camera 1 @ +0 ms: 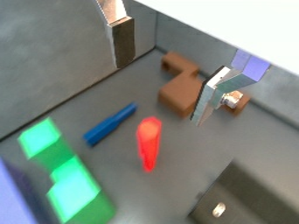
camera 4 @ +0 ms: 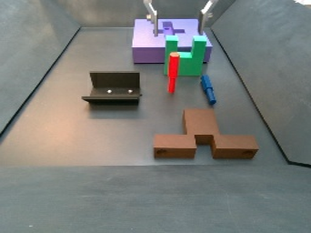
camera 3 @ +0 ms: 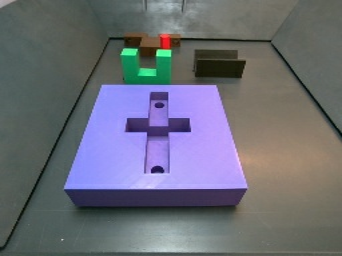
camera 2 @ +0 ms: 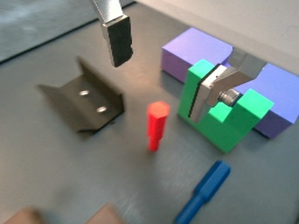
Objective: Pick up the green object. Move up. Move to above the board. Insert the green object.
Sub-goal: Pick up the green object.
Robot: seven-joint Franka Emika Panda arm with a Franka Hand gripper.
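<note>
While the jaws [camera 2: 170,66] hang spread wide and empty, the green object [camera 2: 222,109] stands untouched against the board [camera 3: 158,140].

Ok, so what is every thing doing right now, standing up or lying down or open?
green object: upright on the floor, prongs up, not held.
gripper: open, empty, up above it.
board: flat, cross recess empty.
red peg: standing upright.
blue peg: lying down.
brown block: lying flat.
fixture: standing on the floor.

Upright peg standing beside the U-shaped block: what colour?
Red peg, clearest in a side view; gripper above it.
</note>
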